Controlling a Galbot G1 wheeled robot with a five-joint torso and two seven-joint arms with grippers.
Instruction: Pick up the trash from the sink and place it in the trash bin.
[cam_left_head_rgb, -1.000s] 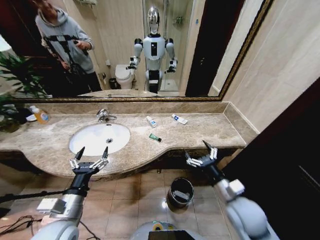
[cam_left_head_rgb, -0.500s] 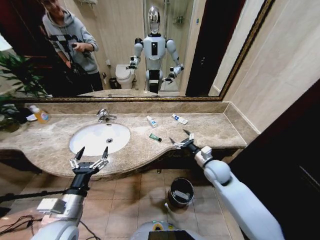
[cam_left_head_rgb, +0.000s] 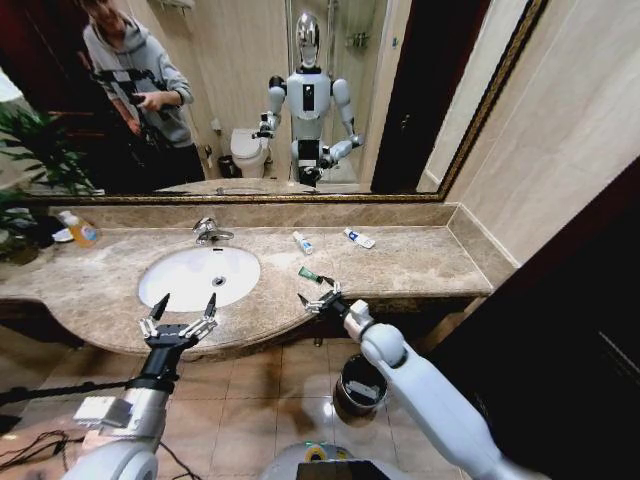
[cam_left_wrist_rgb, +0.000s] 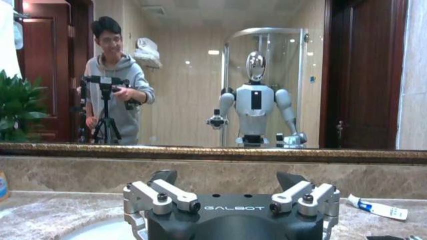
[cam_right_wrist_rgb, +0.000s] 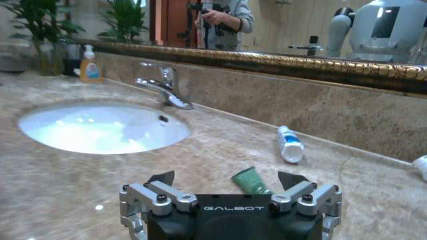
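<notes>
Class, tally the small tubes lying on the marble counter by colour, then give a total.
White tubes with blue marks: 2, one nearer the faucet and one farther along
Green-and-black tube: 1
Total: 3

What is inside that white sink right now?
The sink looks bare in the head view, with only its drain hole. The tubes lie on the counter instead: a green one and two white ones.
</notes>
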